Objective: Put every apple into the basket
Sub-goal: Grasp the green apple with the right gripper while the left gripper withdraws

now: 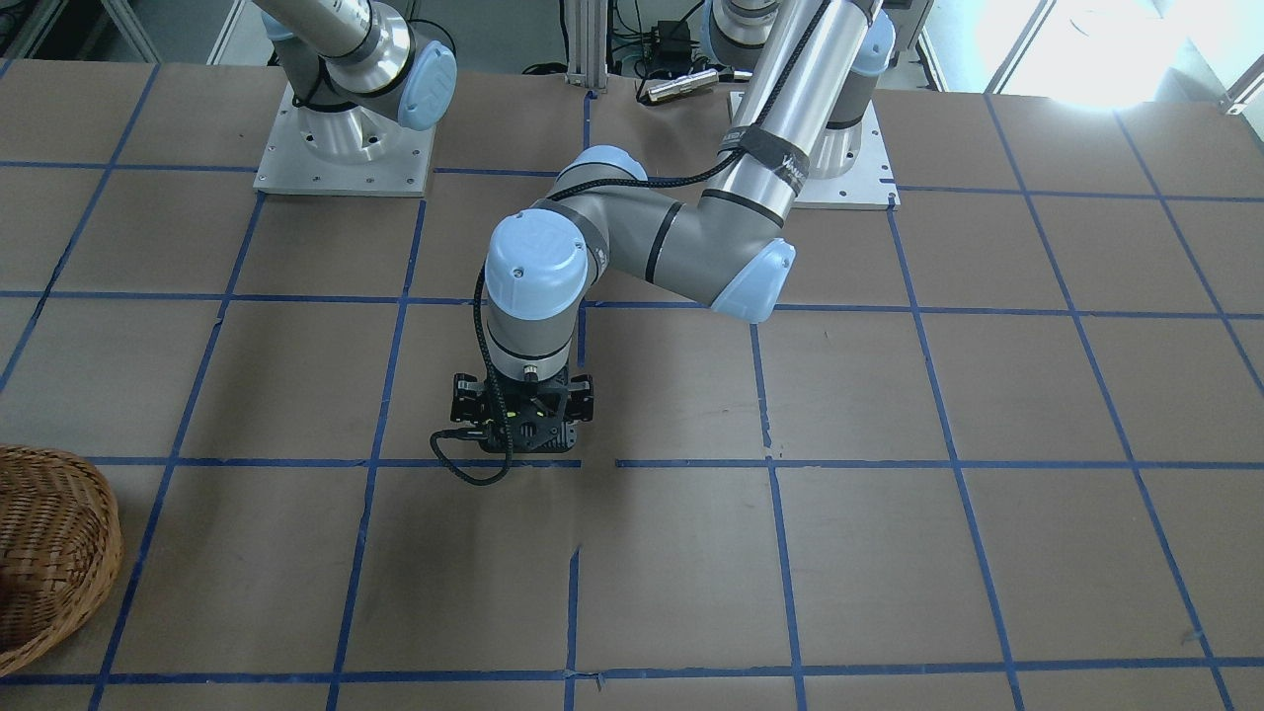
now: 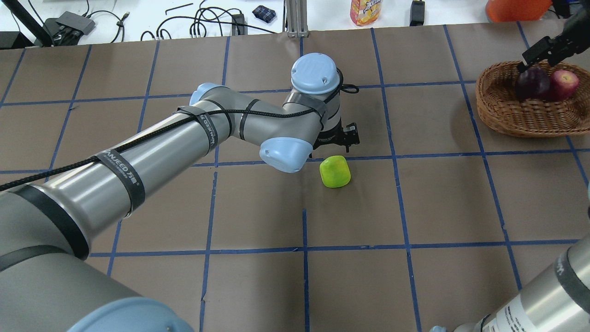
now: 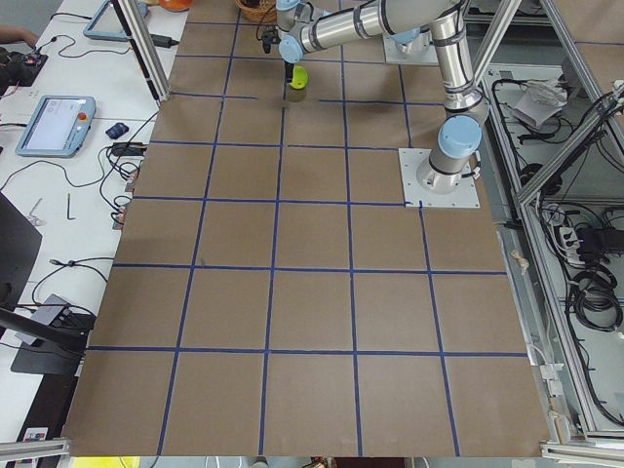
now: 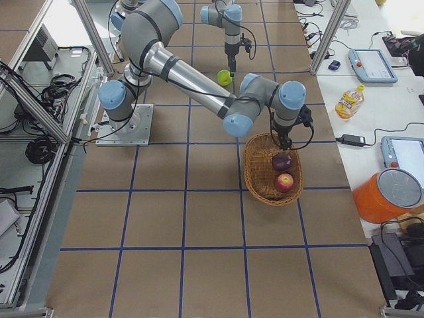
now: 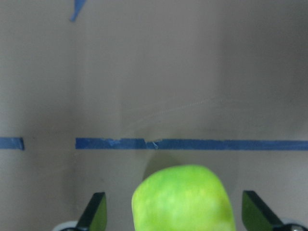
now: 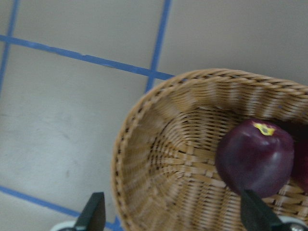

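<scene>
With the left claw point(image 5: 174, 212), fingers apart, over the green apple point(image 2: 335, 171) on the tabletop point(image 2: 415, 207), we should lift that claw away, leaving the apple for the right claw; the right claw point(image 6: 174, 214) hangs spread above the basket point(image 6: 144, 103) holding the maroon apple point(image 2: 532, 83) and red apple point(image 2: 563, 84).

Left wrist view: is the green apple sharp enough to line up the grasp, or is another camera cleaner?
Left wrist view: the green apple is soft, out of focus and cut by the bottom edge, and the fingers are blurred too. Overhead view: it shows crisp. Front-facing view: glare blows out the top right corner, and the left arm hides the apple.
</scene>
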{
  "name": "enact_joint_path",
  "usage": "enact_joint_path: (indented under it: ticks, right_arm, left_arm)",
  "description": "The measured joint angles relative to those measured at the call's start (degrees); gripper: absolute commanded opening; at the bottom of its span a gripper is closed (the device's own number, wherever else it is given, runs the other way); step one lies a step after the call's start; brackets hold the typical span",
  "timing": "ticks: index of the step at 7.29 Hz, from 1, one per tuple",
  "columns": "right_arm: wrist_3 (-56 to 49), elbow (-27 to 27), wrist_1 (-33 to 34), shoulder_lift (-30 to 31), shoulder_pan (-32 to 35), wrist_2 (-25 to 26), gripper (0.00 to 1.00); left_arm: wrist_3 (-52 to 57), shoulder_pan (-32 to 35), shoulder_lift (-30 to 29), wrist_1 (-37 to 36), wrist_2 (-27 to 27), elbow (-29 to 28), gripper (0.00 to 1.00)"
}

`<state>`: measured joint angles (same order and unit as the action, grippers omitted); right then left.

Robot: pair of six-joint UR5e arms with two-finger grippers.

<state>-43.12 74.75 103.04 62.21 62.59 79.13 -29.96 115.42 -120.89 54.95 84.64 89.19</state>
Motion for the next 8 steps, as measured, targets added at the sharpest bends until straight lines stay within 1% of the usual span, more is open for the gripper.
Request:
enact_joint_path:
  ticks: [1,2,3,4,6,7,8]
  right_arm:
    - [3.83,0.01,-2.18,1.65,4.39,1.08,1.0]
    - [11.6,0.2,-3.08,3.1,9.78,3.12,1.0]
    - [20.43,0.71,-3.39,4.05,15.6,4.79,1.0]
    - [29.45,1.68,-3.21,4.5,22.07,5.67,1.0]
    - [47.55,4.33,-0.2,4.68,33.21,7.65,1.0]
    - [54.2,6.92,1.76,4.64,38.1,9.86,1.0]
    - [57.56,10.94,5.22,4.61,41.84,11.74,1.0]
  left_arm:
    - [1.41,-1.42,1.87,2.9,-0.03,-0.99,1.0]
    - [4.91,-3.47,5.03,8.23,0.04,-2.32,1.0]
    - [9.46,-6.43,8.67,15.64,0.31,-3.74,1.0]
    - [16.02,-10.2,12.61,23.4,1.71,-4.76,1.0]
    - [27.11,-17.61,21.0,37.27,5.72,-5.58,1.0]
    - [30.68,-21.81,25.01,42.09,6.83,-5.69,1.0]
    - [33.73,-26.18,28.61,45.29,8.29,-5.65,1.0]
